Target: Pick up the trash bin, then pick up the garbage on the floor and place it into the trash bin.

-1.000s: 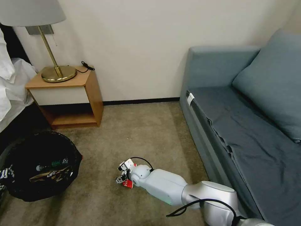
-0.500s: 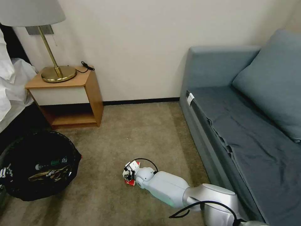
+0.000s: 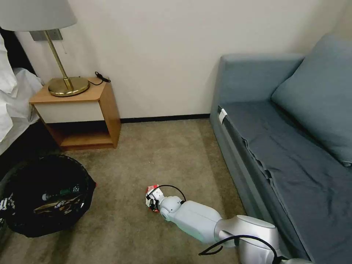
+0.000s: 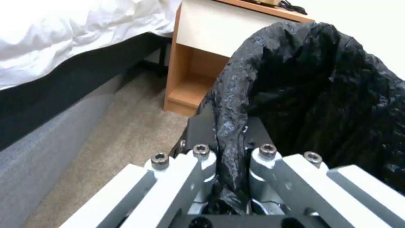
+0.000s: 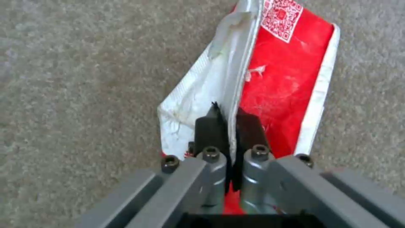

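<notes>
- Carpet floor carries everything here: the trash bin sits toward the robot's left, in front of the nightstand, and the red-and-white packet lies near the middle, not far from the sofa.
- The right gripper is down at the floor with its fingers pinched narrow on a raised fold of the packet, which runs lengthwise away from the wrist.
- The left gripper is clamped on the bin's rim, with a pleat of the black bag caught between its fingers.
- The relation that matters: the bin lies well to the left of the held packet, its open mouth facing up, so I judge the carry must go leftward across the body and end above that opening.
- The head view gives that spacing and shows litter already inside the bin, including a small bottle with a green label.
- The right wrist view adds the grip itself: the fingers sit on the seam between the white and red faces, near the packet's nearer end.
- The left wrist view shows the bin rim close to the bed.
</notes>
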Motion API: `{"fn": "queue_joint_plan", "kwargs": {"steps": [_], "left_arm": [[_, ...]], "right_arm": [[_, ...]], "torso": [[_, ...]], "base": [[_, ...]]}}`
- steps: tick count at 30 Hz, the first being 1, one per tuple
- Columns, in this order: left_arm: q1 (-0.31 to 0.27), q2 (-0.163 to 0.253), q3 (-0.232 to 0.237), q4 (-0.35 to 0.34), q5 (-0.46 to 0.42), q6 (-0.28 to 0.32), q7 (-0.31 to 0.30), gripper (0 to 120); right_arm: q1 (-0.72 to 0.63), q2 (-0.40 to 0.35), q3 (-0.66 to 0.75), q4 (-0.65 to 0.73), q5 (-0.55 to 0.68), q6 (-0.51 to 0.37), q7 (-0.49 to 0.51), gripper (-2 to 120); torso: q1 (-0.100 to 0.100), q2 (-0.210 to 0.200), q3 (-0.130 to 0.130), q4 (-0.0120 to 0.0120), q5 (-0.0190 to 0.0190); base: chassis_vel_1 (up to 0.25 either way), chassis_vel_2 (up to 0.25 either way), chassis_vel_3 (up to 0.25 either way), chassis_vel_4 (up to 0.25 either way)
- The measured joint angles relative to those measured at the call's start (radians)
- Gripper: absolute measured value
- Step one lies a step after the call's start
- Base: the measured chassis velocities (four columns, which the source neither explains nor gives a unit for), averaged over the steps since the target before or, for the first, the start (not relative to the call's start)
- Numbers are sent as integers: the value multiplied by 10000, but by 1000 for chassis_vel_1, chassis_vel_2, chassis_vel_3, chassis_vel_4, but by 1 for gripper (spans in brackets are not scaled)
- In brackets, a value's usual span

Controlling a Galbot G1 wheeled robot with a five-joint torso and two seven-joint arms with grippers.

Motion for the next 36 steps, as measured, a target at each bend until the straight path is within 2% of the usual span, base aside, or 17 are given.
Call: {"fn": "queue_joint_plan", "kwargs": {"steps": [13,17,21,24,26,30,31,34,36], "left_arm": [[-46,-123,121,-164,100,6,8,4],[-101,-200,225,-273,167,36,7,4],[-115,-221,265,-308,191,43,6,4],[-158,-267,394,-362,265,70,-4,4],[-164,-273,413,-372,275,76,-5,4],[-291,-384,731,-555,459,169,-39,4],[-291,-384,731,-555,459,169,-39,4],[-331,-404,959,-627,572,195,-43,4],[-344,-403,1011,-635,589,202,-44,4]], "right_arm": [[207,-84,34,901,39,39,240,0],[523,-1023,395,2053,80,-2,535,0],[612,-1406,618,2643,116,-71,693,0],[818,-2158,1126,3917,238,-164,1033,0],[853,-2236,1187,4065,244,-168,1074,0],[1507,-3247,1772,6382,560,-217,1452,0],[1507,-3247,1772,6382,560,-217,1452,0],[2160,-4192,1801,7860,1008,-225,1504,0],[2308,-4412,1801,8155,1109,-227,1508,0]], "torso": [[0,0,0,3,1],[0,0,1,-2,-1],[0,0,0,-2,0],[0,0,1,2,1],[0,0,0,1,1],[0,0,0,1,3],[0,0,0,1,3],[0,0,0,2,1],[0,0,1,2,3]], "base": [[0,0,0,0],[0,0,0,0],[0,0,0,0],[0,0,0,0],[0,0,0,0],[0,0,0,0],[0,0,0,0],[0,0,0,0],[0,0,0,0]]}}
